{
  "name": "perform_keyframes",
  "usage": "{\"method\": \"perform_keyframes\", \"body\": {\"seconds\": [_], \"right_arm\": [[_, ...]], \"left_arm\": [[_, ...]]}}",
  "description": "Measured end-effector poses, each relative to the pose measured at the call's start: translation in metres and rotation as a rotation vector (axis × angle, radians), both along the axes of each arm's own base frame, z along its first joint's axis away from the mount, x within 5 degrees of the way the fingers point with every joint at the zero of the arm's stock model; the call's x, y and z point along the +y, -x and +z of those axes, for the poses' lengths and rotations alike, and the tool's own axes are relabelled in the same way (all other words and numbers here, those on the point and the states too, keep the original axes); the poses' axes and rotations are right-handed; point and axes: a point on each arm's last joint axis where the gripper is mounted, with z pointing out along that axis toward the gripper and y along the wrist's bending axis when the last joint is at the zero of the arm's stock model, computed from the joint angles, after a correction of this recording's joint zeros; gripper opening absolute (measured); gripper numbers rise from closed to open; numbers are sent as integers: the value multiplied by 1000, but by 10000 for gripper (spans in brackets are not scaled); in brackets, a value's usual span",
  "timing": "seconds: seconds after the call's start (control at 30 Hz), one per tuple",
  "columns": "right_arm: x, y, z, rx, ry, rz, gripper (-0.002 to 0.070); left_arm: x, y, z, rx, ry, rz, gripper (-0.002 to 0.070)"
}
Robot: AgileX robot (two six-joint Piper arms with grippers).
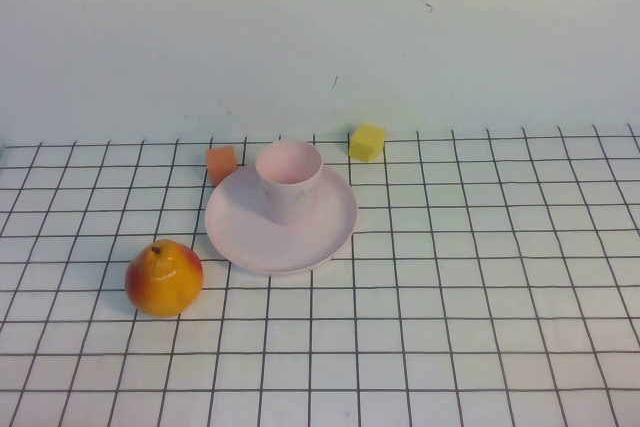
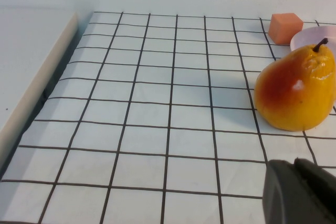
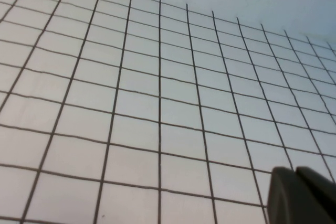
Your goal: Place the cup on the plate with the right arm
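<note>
The cup (image 1: 289, 178) stands upright on the plate (image 1: 250, 237), set toward the plate's far side with its open mouth up. The plate lies flat on the gridded table (image 1: 480, 297), a little left of the middle in the high view. Just beyond the plate's far left rim sits a small orange cube (image 1: 221, 163), very near the rim; whether it touches cannot be told. A yellow cube (image 1: 367, 141) sits further back on the right of the cup, apart from the plate. A pear (image 1: 164, 277), yellow with a red flush and a short stem, rests on the table near the plate's left front edge, with a gap between them.

Neither arm shows in the high view. In the left wrist view the left gripper (image 2: 302, 192) appears only as a dark shape at the frame's corner, raised well over the table close to the pear, with the orange cube and a sliver of the plate behind it. In the right wrist view the right gripper (image 3: 304, 195) is likewise a dark corner shape over bare grid. Both grippers' jaws are together
</note>
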Motion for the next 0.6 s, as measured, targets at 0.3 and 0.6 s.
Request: {"method": "perform_keyframes", "body": {"seconds": [0.3,0.6], "right_arm": [[-1,0,0,2,27,-2,-2],[1,0,0,-9,-37,-6,-2]], "left_arm": [[0,0,0,0,0,0,-3],[0,0,0,0,0,0,-3]]}}
